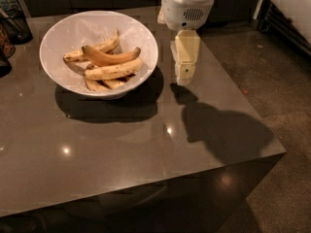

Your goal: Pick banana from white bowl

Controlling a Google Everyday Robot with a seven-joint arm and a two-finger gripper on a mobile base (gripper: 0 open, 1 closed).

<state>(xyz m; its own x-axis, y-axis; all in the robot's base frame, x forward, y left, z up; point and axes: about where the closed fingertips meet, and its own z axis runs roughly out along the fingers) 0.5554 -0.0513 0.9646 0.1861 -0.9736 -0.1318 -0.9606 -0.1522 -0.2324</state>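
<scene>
The white bowl (58, 38) stands at the back left of the dark table (121, 144). Several bananas lie in it. The banana (114, 70) is thick, nearly straight and pale yellow with brown speckles, and lies across the middle front of the bowl. A darker golden curved banana (109, 57) lies just behind it, and a thinner pale banana (92, 50) lies behind that one. My gripper (183, 77) hangs from the white wrist (187, 6), pointing down just right of the bowl's rim, above the table. It is empty and apart from the bowl.
A dark wire basket (14, 21) and other dark items stand at the table's far left edge. The table's right and front edges drop to a speckled floor (286, 96). The arm's shadow (218, 130) lies on the table's right part.
</scene>
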